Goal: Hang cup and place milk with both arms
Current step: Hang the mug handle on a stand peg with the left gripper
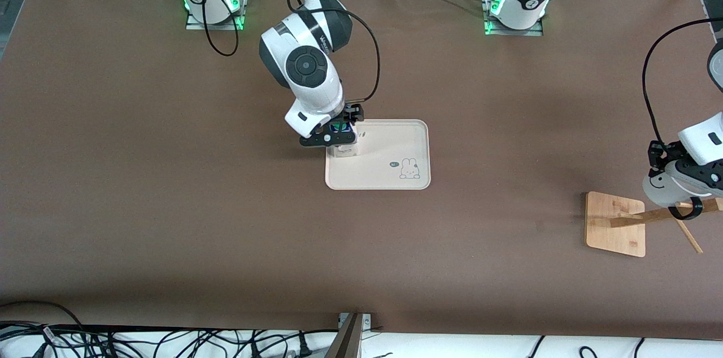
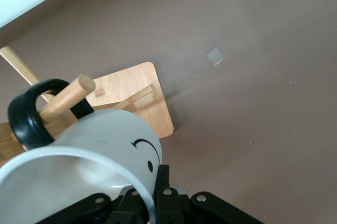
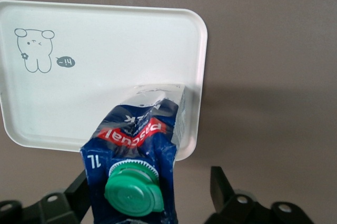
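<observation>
**Peg through the handle, carton over the tray corner**

At the left arm's end of the table, the left gripper has its jaws pinching the rim of the cup, one finger inside the wall and one outside by the smiley. The cup is tipped on its side, mouth toward the wrist camera. What matters is the black loop handle: a peg of the wooden rack already passes through it, its rounded tip poking out past the loop. My guess is the cup only needs lowering along that peg's line before the jaws let go.

The right gripper is over the corner of the cream tray nearest the right arm's base. Its jaws look spread, standing apart from the milk, which stands upright on the tray by its edge, green cap facing up at the wrist.
</observation>
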`<act>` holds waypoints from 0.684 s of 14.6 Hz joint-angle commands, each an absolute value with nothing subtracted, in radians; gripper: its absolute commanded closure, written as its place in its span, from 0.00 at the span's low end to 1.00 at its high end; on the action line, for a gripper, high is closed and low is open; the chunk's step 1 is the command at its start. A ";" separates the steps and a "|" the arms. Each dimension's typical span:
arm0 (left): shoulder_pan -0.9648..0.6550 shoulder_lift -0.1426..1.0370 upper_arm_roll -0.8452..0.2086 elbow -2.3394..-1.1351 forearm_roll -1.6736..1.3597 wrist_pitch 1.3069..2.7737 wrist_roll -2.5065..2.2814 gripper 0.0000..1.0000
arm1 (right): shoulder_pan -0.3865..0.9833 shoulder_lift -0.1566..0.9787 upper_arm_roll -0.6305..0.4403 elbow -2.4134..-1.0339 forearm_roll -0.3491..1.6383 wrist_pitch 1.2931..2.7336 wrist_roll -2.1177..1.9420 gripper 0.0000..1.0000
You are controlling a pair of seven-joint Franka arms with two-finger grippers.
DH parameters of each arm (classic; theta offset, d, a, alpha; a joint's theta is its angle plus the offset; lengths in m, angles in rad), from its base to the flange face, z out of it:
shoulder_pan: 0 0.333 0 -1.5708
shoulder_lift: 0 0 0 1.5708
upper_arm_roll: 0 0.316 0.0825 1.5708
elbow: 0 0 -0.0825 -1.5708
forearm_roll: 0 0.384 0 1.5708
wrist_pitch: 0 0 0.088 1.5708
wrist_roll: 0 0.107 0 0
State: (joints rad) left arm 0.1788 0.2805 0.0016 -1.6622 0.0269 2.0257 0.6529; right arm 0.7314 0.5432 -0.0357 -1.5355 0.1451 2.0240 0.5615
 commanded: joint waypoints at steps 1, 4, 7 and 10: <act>0.192 0.316 0.003 -1.640 0.006 2.063 0.692 0.00 | 0.739 0.534 -0.041 -1.546 0.135 2.028 0.528 0.64; 0.187 0.311 0.003 -1.640 -0.009 2.060 0.678 0.00 | 0.739 0.534 -0.041 -1.546 0.137 2.031 0.528 0.67; 0.179 0.272 -0.002 -1.638 -0.009 2.033 0.676 0.00 | 0.738 0.534 -0.041 -1.546 0.137 2.029 0.537 0.67; 0.147 0.191 -0.003 -1.643 -0.012 1.967 0.658 0.00 | 0.739 0.534 -0.041 -1.542 0.138 2.026 0.538 0.67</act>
State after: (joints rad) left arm 0.1722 0.2679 -0.0038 -1.6384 0.0108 2.0247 0.6549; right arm 0.7316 0.5432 -0.0359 -1.5354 0.1451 2.0249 0.5388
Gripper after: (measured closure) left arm 0.013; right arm 0.665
